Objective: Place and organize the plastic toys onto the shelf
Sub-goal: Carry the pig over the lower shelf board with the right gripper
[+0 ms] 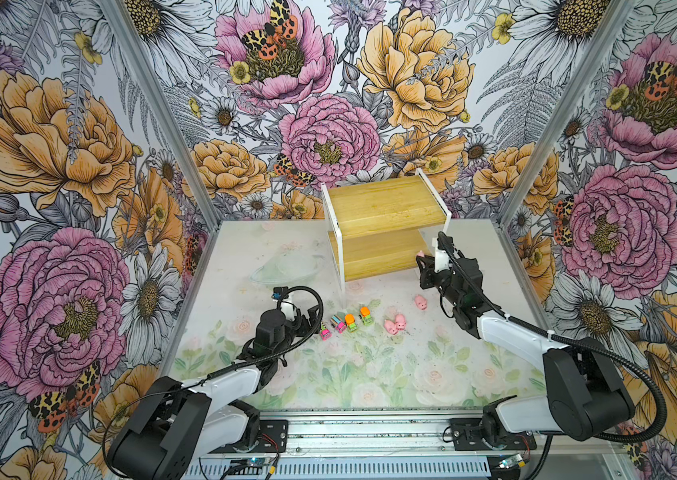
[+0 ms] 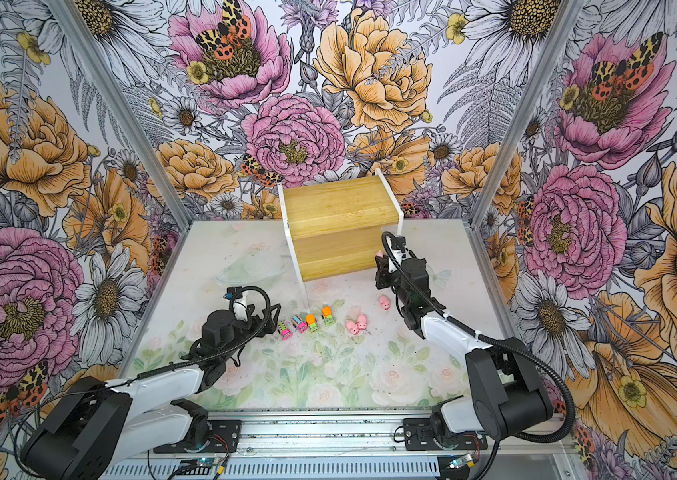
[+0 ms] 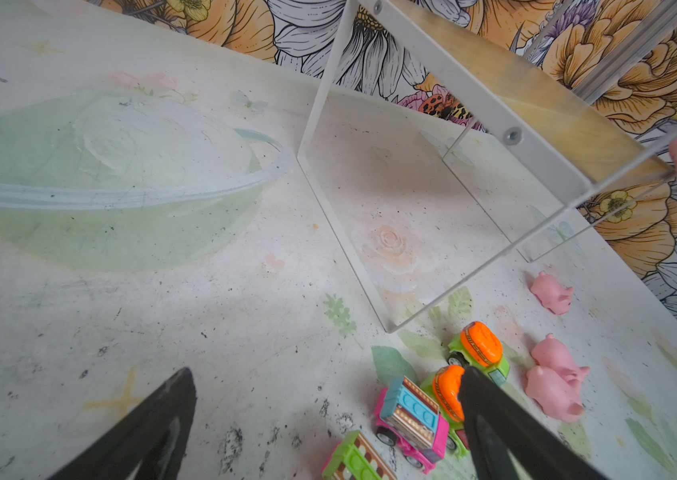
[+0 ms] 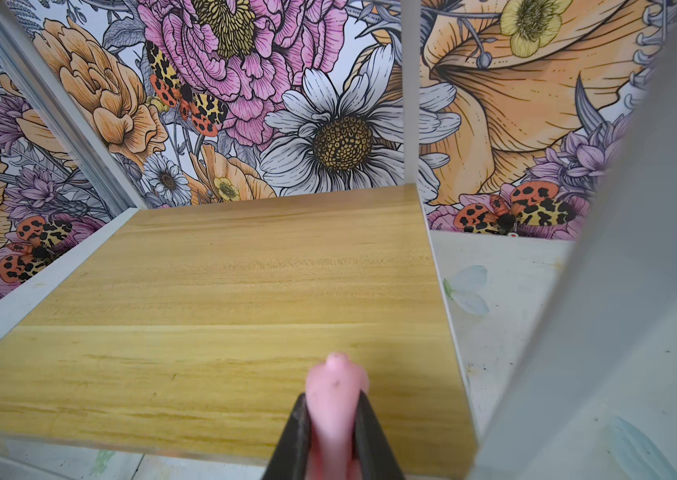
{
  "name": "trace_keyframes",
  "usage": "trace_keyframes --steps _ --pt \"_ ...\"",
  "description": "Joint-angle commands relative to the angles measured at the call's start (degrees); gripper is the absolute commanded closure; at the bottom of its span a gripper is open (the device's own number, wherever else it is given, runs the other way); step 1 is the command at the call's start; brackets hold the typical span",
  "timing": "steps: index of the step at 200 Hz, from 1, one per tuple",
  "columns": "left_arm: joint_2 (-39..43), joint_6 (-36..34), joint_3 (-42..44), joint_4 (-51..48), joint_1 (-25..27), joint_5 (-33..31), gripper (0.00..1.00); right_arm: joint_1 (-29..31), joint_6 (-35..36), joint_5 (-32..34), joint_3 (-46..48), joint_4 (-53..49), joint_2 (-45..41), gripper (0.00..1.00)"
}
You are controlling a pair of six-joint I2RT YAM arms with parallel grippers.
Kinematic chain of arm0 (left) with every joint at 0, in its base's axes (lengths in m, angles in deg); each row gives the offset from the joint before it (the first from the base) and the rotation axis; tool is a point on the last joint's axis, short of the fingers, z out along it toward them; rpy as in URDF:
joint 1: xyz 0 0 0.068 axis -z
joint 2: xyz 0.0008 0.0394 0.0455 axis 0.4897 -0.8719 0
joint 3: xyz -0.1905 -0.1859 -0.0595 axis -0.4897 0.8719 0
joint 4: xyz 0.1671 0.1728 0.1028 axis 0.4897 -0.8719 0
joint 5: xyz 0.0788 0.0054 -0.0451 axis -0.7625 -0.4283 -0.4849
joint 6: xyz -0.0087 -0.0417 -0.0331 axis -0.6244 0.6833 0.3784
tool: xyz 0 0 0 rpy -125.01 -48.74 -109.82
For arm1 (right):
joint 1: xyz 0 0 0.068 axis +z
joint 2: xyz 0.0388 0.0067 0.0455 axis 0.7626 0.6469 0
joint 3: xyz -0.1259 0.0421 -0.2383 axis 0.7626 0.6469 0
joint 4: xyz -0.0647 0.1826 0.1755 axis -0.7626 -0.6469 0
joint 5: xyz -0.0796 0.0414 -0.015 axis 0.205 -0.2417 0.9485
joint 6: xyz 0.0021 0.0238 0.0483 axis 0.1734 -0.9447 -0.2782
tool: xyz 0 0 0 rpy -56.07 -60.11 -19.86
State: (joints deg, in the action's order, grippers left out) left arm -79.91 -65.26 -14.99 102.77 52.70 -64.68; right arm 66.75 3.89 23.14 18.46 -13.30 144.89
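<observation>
**A:** The right gripper (image 4: 334,401) is clenched on a pink pig (image 4: 334,374), low in the middle of the wrist view, its long axis pointing straight out of the jaws.

**B:** And the shelf (image 4: 224,291)?

**A:** Its bare wood spreads dead ahead, just beneath the pig. The left gripper (image 3: 324,376) hangs spread and empty by the cars (image 3: 411,415), well apart.
</observation>
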Motion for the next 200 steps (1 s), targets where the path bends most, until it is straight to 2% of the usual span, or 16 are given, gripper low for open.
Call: trace_keyframes --steps 1,119,200 --pt "-0.28 -0.71 -0.41 0.54 -0.73 0.80 0.01 0.60 0.49 1.26 -1.59 2.22 0.96 0.81" --pt "-0.28 -1.02 -0.61 0.42 -0.89 0.84 0.01 1.26 2.67 2.95 -2.50 2.72 -1.07 0.81" --pt "-0.46 -1.08 -0.57 0.52 -0.88 0.76 0.01 1.91 2.23 4.39 -2.88 6.57 1.74 0.81"
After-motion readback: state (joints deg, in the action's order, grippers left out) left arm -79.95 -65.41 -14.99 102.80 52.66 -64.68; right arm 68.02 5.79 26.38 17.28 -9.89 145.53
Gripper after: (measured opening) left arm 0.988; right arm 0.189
